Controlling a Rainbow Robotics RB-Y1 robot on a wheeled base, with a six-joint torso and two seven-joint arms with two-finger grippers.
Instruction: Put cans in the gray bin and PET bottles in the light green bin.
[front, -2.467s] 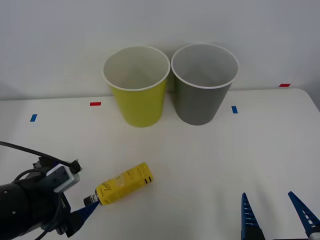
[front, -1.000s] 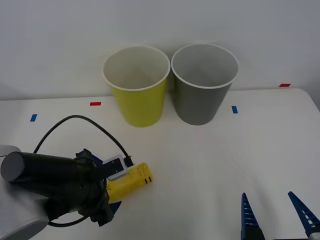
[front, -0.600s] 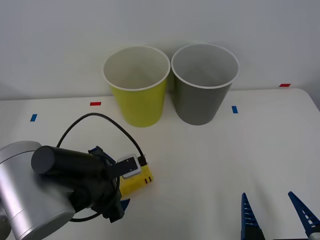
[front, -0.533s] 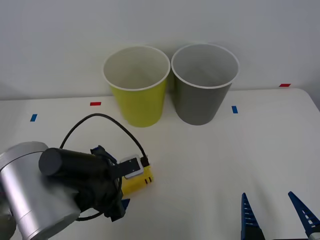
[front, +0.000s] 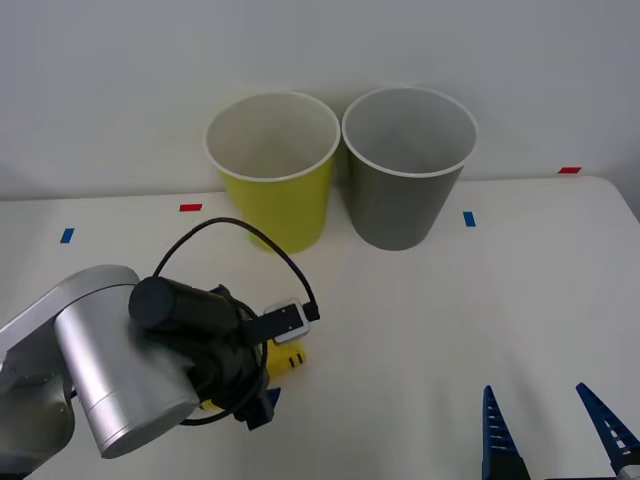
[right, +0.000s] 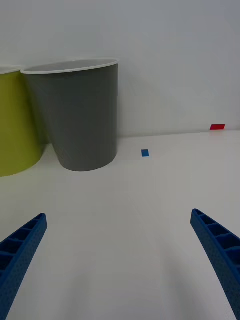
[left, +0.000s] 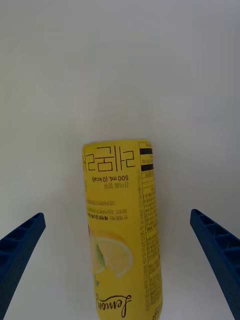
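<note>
Near the desk's front-left corner the PET bottle (left: 124, 230) lies on its side, long axis running between the spread fingers of the left gripper (left: 120, 272); the right gripper (front: 555, 440) waits open, front-right.

A matt white tabletop (front: 480, 310) carries the smooth plastic light green bin (front: 278, 195) and gray bin (front: 405, 195), both dull-sheened; the PET bottle (left: 124, 230) wears a glossy printed yellow wrap; the left arm's housing (front: 95, 365) is brushed silver metal; ribbed blue plastic forms the end effector fingers (left: 220, 255).
</note>
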